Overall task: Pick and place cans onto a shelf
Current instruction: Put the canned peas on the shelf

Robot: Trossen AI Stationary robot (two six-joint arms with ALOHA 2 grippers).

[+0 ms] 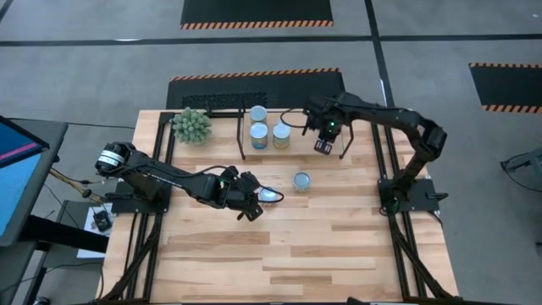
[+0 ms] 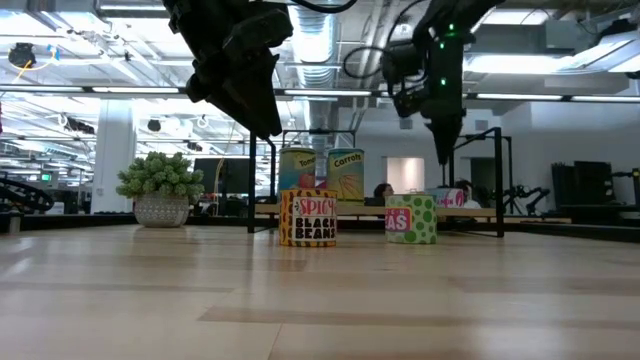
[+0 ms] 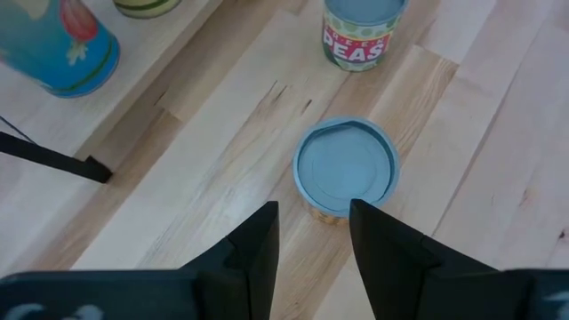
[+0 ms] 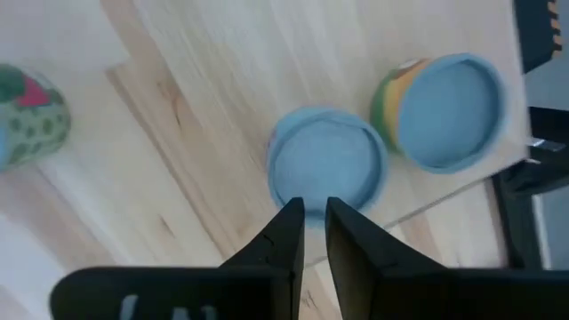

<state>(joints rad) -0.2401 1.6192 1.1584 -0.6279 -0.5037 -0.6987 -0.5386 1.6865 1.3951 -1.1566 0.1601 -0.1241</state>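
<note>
Currently left end effector (image 1: 258,202) hovers over black-beans can (image 1: 269,195) on tabletop (image 1: 339,246), fingers apart — lined up to grip. Right end effector (image 1: 323,142) nearly closed, empty, above cans (image 1: 280,135) on shelf (image 1: 300,131). Peas can (image 1: 301,180) waits between.

The bench (image 1: 339,246) is pale wood in long planks with darker grain streaks. One can (image 2: 308,218) is orange and yellow with black lettering; another can (image 2: 411,219) is green with darker green dots and a pink band of white letters. Two cans on the shelf (image 2: 470,213) show yellow and blue-green labels. All the lids are silvery blue. The plant (image 1: 192,125) is green, in a patterned pale pot.
</note>
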